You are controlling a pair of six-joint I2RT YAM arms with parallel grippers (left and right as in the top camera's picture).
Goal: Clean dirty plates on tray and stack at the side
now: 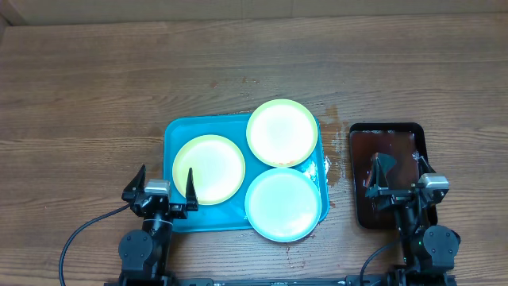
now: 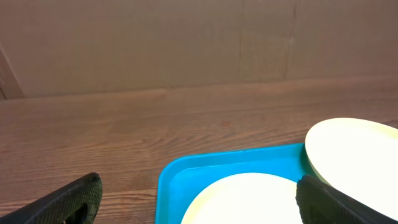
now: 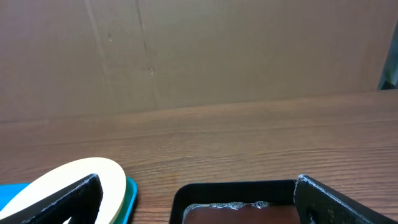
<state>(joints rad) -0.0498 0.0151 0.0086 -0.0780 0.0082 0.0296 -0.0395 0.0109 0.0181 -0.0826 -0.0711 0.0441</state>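
Brown wood-grain table (image 1: 79, 95): matt, visible grain. Turquoise rectangular plastic tray (image 1: 176, 132): smooth, slight sheen. Round pale plastic plates (image 1: 209, 168): smooth, glossy. Small black rectangular tray (image 1: 389, 126): glossy, wet-looking inside. Brown cardboard backdrop (image 2: 124, 43): matt.

place: looks like a robot lab bench, not somebody's kitchen
backdrop: plain brown cardboard wall (image 2: 186, 43) straight ahead of the fingers (image 2: 68, 202)
surface: wood-grain table (image 1: 95, 79) under them
rig: black cables (image 1: 79, 231) looping behind the fingers
props: plastic plates (image 1: 282, 131) on a turquoise tray (image 1: 181, 131) just ahead of the left fingers
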